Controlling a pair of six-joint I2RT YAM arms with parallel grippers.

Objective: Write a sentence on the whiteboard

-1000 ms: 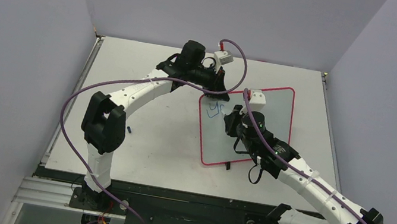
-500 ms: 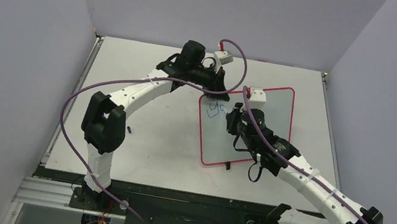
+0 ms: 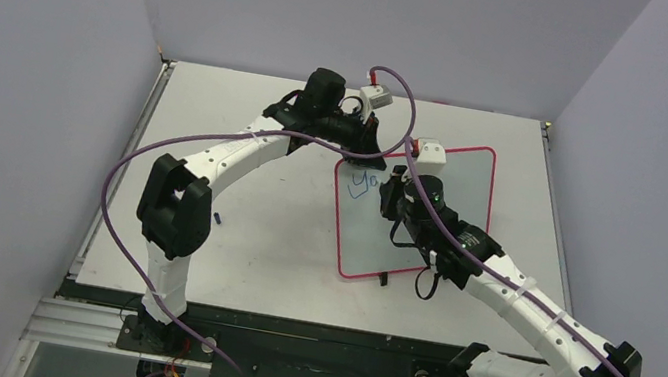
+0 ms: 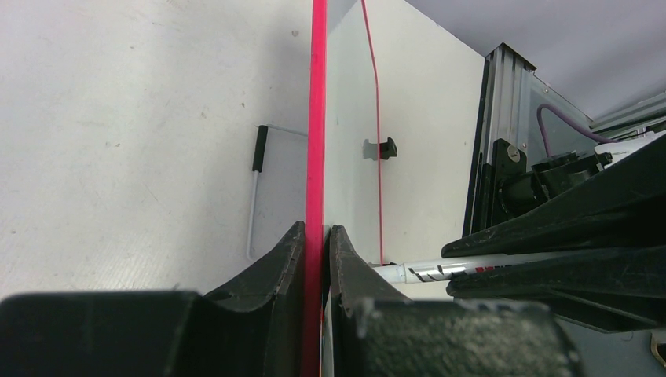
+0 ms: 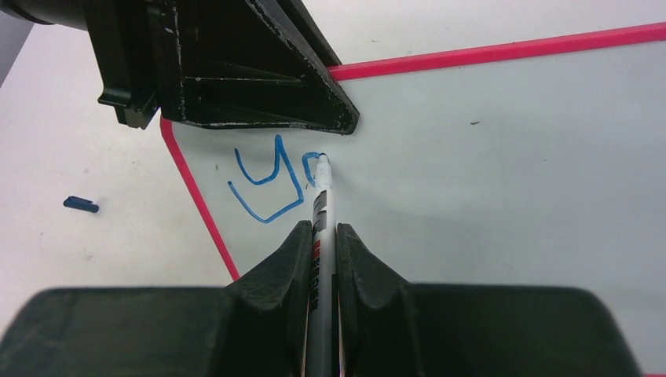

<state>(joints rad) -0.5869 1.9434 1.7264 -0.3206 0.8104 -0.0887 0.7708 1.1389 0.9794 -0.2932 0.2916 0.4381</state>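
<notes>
The sentence (image 5: 271, 184), thin blue handwritten marker lettering, so far consists of a "y" and a partly drawn second letter. It sits near the far left corner of the whiteboard (image 5: 510, 157), a glossy white rectangular board with rounded corners and a thin pink-red frame. The board rests at a tilt on small black feet (image 4: 385, 148) on the white tabletop (image 3: 276, 271).

The slim white marker pen (image 5: 322, 204) has its tip touching the board at the second letter. The right gripper (image 5: 320, 232) has its jaws closed tight on the pen's barrel, with the barrel running out between the fingers. This grip appears to let the wrist steer each stroke directly.

The left gripper (image 4: 316, 232) is clamped on the board's frame near the same corner, one finger on the front and one on the back. This hold probably braces the propped board against the push of the pen.

A small blue object (image 5: 81, 205), possibly the pen's cap, lies on the table well to the left of the board. Most of the writing surface is unmarked, so the task appears to be at an early stage.
</notes>
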